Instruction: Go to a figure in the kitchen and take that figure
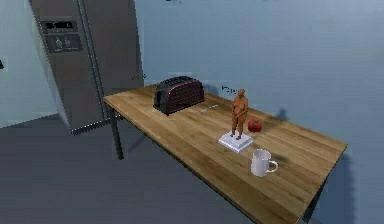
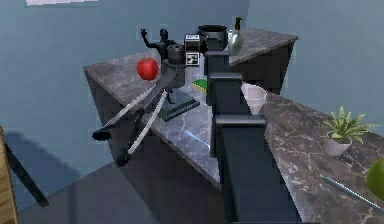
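Where the robot looks ahead, an orange figure [image 1: 239,110] stands on a wooden worktop [image 1: 170,130], between toaster [image 1: 177,94] and mug [image 1: 263,162]. Out to the side, a dark figure [image 2: 154,42] stands just past the gripper [image 2: 115,143] — a red ball [image 2: 147,68] beside it. The gripper holds nothing. Best reach in slowly — the stone worktop [image 2: 290,120] ends close by, with open floor [image 2: 100,195] below.

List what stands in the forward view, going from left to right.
From the left: fridge → toaster → figure → mug.
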Tool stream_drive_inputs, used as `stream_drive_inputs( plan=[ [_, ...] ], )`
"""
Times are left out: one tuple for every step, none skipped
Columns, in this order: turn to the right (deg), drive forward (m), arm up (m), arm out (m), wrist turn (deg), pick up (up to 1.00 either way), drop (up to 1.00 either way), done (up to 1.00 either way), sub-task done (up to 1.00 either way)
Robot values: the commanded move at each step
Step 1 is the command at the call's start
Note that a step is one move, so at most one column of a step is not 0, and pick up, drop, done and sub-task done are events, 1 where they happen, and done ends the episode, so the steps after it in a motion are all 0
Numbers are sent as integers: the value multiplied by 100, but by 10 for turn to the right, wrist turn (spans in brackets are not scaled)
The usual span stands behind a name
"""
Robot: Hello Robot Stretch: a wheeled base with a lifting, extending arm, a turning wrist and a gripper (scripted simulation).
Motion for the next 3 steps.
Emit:
stream_drive_inputs(
  plan=[
    [0, 0, 0, 0, 450, 0, 0, 0, 0],
    [0, 0, 0, 0, 450, 0, 0, 0, 0],
    [0, 0, 0, 0, 210, 0, 0, 0, 0]
  ],
)
